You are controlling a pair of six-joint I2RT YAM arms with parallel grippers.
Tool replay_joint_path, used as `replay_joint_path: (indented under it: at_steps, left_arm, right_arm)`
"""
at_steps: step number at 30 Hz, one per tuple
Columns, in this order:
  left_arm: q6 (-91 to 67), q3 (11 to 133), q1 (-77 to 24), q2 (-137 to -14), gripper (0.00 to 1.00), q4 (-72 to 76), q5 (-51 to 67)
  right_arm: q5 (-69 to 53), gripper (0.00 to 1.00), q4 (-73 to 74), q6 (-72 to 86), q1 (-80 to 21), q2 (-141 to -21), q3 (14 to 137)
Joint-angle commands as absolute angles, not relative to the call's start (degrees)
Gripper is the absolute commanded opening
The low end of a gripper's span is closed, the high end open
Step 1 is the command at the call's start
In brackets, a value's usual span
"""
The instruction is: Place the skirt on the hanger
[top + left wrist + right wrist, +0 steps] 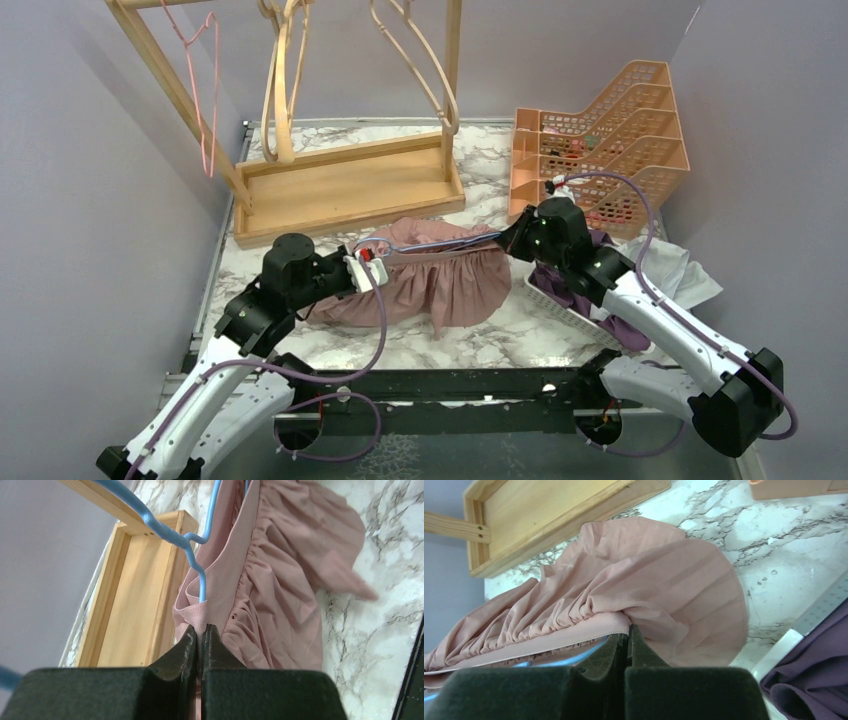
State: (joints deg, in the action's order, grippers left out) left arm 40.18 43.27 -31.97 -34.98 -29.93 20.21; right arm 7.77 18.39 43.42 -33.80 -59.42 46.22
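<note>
A dusty-pink pleated skirt (440, 280) hangs stretched between my two grippers above the marble table. My left gripper (362, 268) is shut on the left end of its waistband (196, 614). My right gripper (508, 240) is shut on the right end of the waistband (616, 622). A thin blue hanger (165, 530) runs inside the waistband; its wire enters the fabric just above my left jaws, and a blue strip of it (569, 658) shows under the band in the right wrist view. In the top view the hanger (440, 242) lies along the skirt's top edge.
A wooden clothes rack (345, 185) with wooden hangers and a pink wire hanger (205, 90) stands behind the skirt. An orange mesh organiser (610, 135) is at the back right. A white basket (565, 305) with purple cloth (809, 675) lies under my right arm.
</note>
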Motion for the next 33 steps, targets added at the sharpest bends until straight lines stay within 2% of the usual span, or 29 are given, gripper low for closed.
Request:
replay_joint_path:
  at_steps: [1,9,14,17,20,25,33]
  left_arm:
    - [44.47,44.88,-31.55,-36.84,0.00,-33.91,11.32]
    - [44.34,46.95,-31.55,-41.47,0.00,-35.92,8.29]
    - [43.38,48.17,-31.55,-43.87,0.00,-36.49,9.86]
    - [42.01,49.40,-31.55,-45.84,0.00,-36.03,11.20]
    - [38.76,50.71,-31.59,-47.72,0.00,-34.29,15.29]
    - [32.28,51.28,-31.55,-50.58,0.00,-29.81,22.65]
    - [30.37,52.18,-31.55,-50.08,0.00,-28.05,22.45]
  right_arm:
    - [12.42,0.01,29.39,40.18,-31.40,-61.26,50.55]
    - [13.77,0.01,35.77,37.49,-31.38,-64.45,56.46]
    - [1.87,0.01,29.96,29.97,-31.38,-64.52,58.01]
    - [-10.19,0.01,27.12,26.32,-31.38,-66.16,59.30]
    - [-19.08,0.01,24.20,26.18,-31.37,-67.61,58.65]
    - [-26.64,0.01,19.19,29.77,-31.38,-70.78,57.10]
    - [-24.77,0.01,21.39,34.64,-31.38,-74.18,61.61]
